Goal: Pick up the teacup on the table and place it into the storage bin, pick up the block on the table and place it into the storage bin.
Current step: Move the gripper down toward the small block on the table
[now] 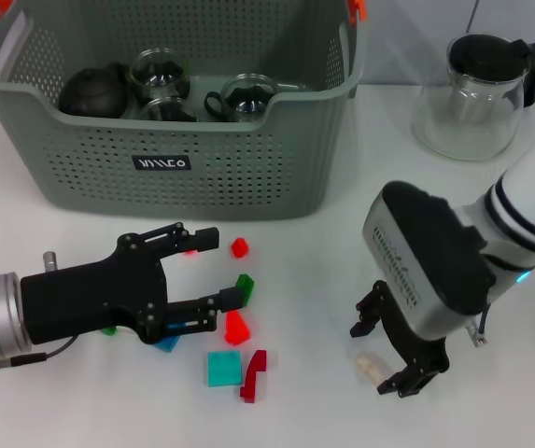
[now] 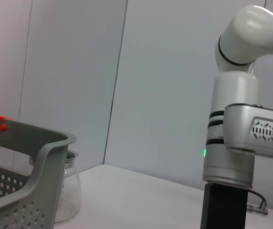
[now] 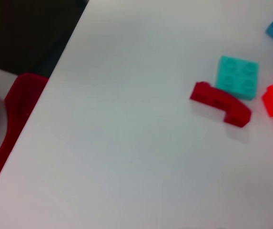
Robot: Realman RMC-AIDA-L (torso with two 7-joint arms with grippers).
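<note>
- Left pincer (image 1: 213, 269) reaches in from nine o'clock, well above the desk (image 1: 323, 252), jaws spread wide and holding nothing.
- Below those jaws sits a small red block (image 1: 240, 247), just off the upper fingertip in the head view; a green block (image 1: 245, 285) lies on the desk well below the lower fingertip.
- Under that lower finger, toward six o'clock, lies another red block (image 1: 236, 329), with a blue piece (image 1: 167, 343) peeking out beneath the pincer.
- The teal square block (image 1: 222, 368) lies flat, studs up; beside it the dark red curved block (image 1: 254, 374) has its long axis running roughly twelve to six in the head view.
- Right pincer (image 1: 387, 352) hovers at the four o'clock side of the desk, fingers parted, gripping nothing.
- A pale small thing (image 1: 368, 366) lies between its fingers; what it is, hard to say.
- The storage bin (image 1: 183, 163) stands at eleven o'clock, well apart from both pincers, with glass teacups (image 1: 246, 97) and a dark round pot (image 1: 93, 92) inside.
- A glass pitcher (image 1: 472, 98) stands at one o'clock, clear of the bin.
</note>
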